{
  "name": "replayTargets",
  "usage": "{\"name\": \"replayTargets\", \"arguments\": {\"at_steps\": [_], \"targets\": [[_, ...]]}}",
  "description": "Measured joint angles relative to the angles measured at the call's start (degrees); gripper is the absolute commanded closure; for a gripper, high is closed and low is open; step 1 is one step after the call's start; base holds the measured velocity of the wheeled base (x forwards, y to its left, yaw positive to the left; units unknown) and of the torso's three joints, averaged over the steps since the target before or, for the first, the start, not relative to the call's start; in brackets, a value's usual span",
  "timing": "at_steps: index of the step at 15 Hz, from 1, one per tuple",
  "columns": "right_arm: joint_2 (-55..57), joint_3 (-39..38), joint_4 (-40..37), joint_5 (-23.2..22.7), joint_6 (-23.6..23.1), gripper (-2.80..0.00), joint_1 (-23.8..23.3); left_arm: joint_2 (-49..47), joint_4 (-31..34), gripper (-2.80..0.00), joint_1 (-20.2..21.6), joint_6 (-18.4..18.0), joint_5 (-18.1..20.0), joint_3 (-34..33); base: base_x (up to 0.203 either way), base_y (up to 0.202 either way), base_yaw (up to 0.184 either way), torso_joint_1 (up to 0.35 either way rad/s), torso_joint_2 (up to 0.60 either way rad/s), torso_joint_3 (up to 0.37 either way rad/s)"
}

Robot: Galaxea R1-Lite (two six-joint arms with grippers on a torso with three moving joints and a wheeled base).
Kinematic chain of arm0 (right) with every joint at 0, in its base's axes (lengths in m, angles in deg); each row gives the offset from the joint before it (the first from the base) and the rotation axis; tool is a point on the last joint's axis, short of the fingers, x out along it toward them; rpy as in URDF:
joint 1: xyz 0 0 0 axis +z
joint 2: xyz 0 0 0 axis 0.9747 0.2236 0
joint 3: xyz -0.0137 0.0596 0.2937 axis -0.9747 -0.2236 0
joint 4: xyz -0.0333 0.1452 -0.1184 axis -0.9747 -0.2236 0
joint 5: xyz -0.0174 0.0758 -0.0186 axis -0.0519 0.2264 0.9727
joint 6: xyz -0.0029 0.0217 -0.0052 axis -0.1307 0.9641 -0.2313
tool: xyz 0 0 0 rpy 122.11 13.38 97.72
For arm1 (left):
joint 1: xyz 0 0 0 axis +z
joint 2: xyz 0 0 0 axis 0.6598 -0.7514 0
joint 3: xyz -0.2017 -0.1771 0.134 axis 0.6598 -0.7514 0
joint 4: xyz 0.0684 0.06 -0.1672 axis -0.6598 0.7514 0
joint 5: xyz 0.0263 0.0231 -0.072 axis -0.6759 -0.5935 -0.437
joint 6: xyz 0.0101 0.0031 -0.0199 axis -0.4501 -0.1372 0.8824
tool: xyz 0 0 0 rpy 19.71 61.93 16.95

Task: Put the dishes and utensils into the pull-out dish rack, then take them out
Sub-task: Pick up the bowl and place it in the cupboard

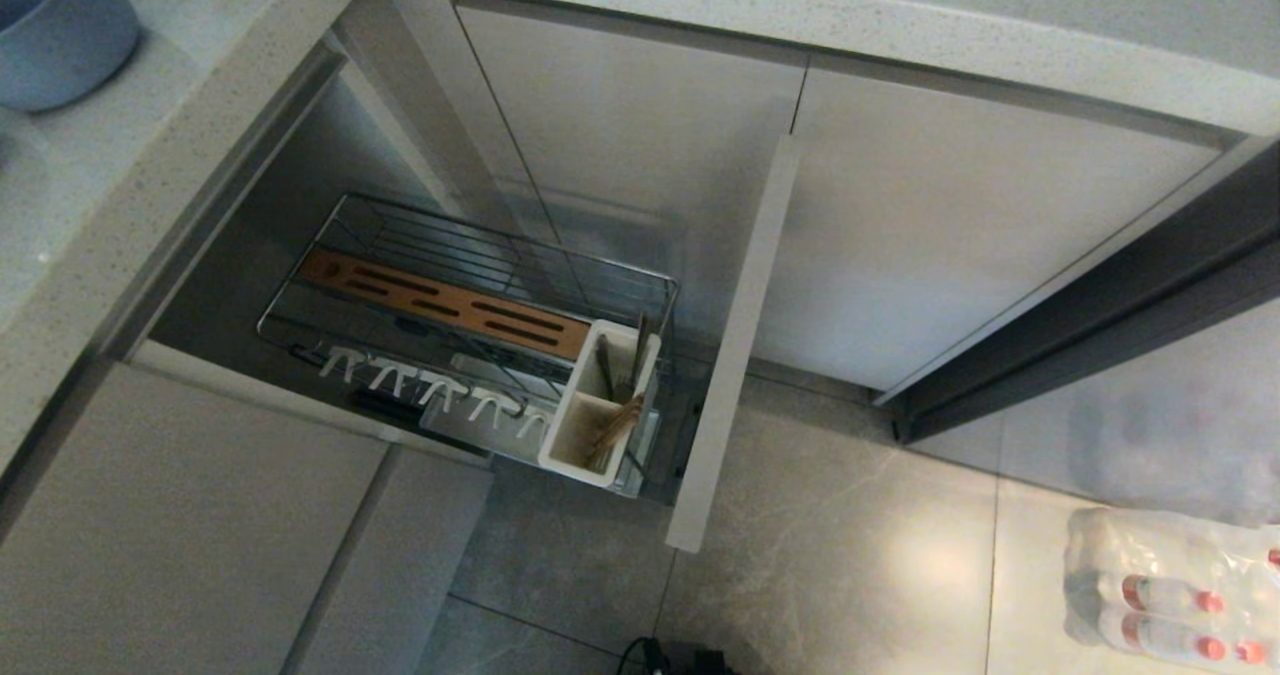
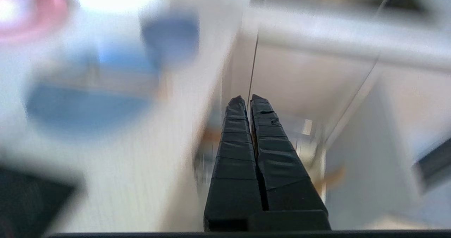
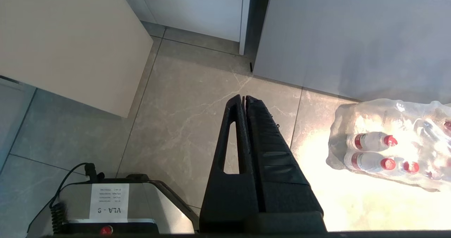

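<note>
From the head view we see the pull-out dish rack (image 1: 470,295) drawn out near centre, its wooden strip (image 1: 440,307) bare. At its five o'clock end the white utensil caddy (image 1: 597,395) holds the chopsticks (image 1: 615,433) and what we take for a fork handle (image 1: 640,347). A dusty-blue bowl (image 1: 60,30) sits on the countertop (image 1: 80,215) at ten o'clock. Neither arm shows here.

In the left wrist view our left gripper (image 2: 246,102) has its jaws pressed together, holding nothing. The picture is smeared; blue shapes at nine and eleven o'clock are probably the dishes, but we cannot tell which is which. Reaching with jaws this tight, we would knock a dish instead of gripping it.

In the right wrist view our right gripper (image 3: 243,98) hangs over the floor tiles (image 3: 190,100), jaws together and empty, a shrink-wrapped pack of bottles (image 3: 387,146) at three o'clock. A label on the base (image 3: 109,199) reads, upside down, "VLA - 8", as best we can make out.
</note>
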State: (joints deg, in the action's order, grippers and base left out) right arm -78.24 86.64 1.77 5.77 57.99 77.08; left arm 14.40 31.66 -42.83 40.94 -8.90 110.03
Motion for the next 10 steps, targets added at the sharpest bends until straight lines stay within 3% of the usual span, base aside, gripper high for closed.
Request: {"name": "replayTargets", "arguments": {"at_steps": [5, 7, 10], "targets": [[0.00, 0.00, 0.00, 0.00, 0.00, 0.00, 0.00, -25.58, -0.13, 0.00, -4.43, -0.90, -8.77, 25.95, 0.000, 0.000, 0.000, 0.000, 0.00, 0.000], [0.00, 0.00, 0.00, -0.01, 0.00, 0.00, 0.00, -36.46, -4.49, 0.00, -4.81, -0.20, -11.07, 31.88, 0.000, 0.000, 0.000, 0.000, 0.00, 0.000], [0.00, 0.00, 0.00, 0.00, 0.00, 0.00, 0.00, -52.03, -12.07, 0.00, -1.33, 1.89, -12.78, 38.76, 0.000, 0.000, 0.000, 0.000, 0.00, 0.000]]}}
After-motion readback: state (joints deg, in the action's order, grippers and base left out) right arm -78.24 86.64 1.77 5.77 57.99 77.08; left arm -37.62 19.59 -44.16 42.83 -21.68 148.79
